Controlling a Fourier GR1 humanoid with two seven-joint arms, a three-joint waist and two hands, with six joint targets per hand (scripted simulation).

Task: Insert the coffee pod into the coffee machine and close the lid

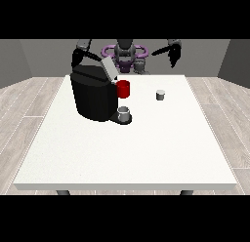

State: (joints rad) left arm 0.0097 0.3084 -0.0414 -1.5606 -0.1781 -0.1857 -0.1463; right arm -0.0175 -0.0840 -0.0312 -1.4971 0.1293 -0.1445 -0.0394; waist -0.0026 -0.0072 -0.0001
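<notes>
A black coffee machine [93, 95] stands on the left part of the white table [127, 153], its grey lid [109, 68] tilted up and open. A small grey cup [124, 112] sits on the machine's front tray. A small grey coffee pod [160, 94] stands upright on the table, right of the machine. The hand at the view's left [78, 56] hangs above the machine's back. The hand at the view's right [174, 54] is raised over the table's far edge, well above and behind the pod. Neither hand holds anything.
The machine's red pod holder sticks out from its side, below the open lid. The table's near edge runs along the bottom; wooden floor surrounds it.
</notes>
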